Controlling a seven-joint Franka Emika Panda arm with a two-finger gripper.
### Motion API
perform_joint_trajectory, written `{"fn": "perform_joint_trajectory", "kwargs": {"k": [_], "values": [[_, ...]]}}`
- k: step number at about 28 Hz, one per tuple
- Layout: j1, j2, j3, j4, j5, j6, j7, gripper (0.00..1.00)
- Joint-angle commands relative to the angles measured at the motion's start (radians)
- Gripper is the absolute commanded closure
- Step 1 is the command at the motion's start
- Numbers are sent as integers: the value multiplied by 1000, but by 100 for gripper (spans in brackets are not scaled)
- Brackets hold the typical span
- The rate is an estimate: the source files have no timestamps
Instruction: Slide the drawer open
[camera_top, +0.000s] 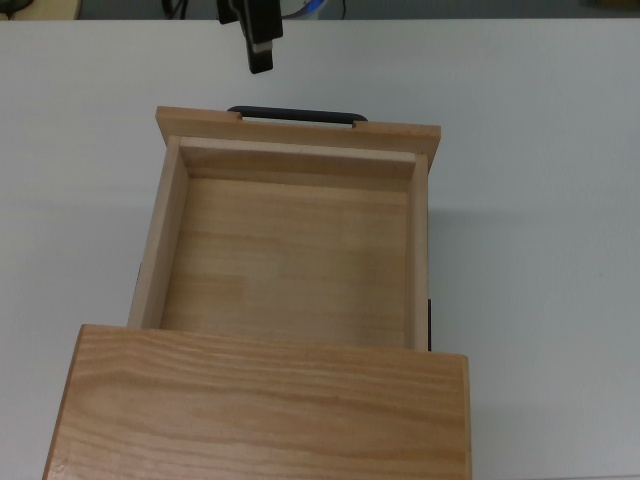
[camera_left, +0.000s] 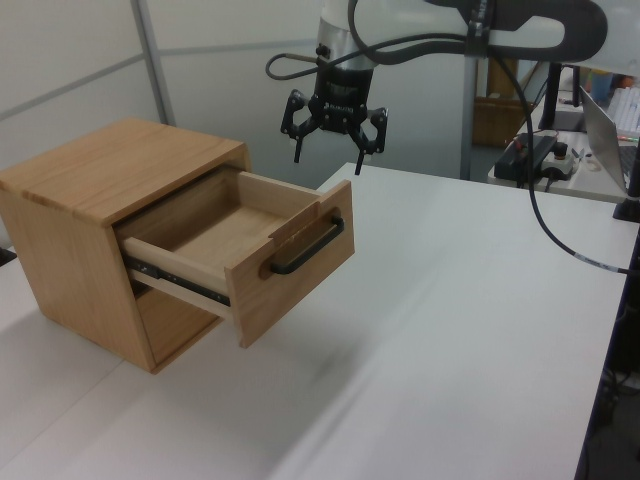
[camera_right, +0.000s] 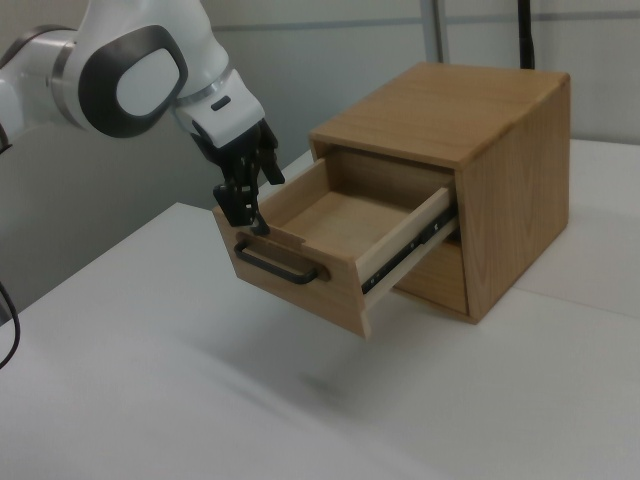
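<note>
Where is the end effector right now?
In the left view the end effector hangs open above the drawer, clear of its black handle.

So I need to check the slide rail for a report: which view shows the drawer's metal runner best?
The right view: the runner shows along the drawer side, lit and unobstructed. The left view shows the other side's runner, in shadow under the drawer. The top view shows only a dark sliver at the cabinet edge.

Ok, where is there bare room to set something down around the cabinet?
The drawer is pulled out and its floor is bare. The white table is bare in front of the handle and along both sides. The only crowding is by the handle, where the open claw hangs above.
</note>
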Motion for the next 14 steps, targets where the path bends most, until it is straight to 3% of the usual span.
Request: {"fn": "perform_joint_trajectory", "kwargs": {"k": [1,14], "values": [[-5,-10,-8,-4,10,-4,-197,0],[-5,1,-3,-5,-11,-93,-711,0]]}}
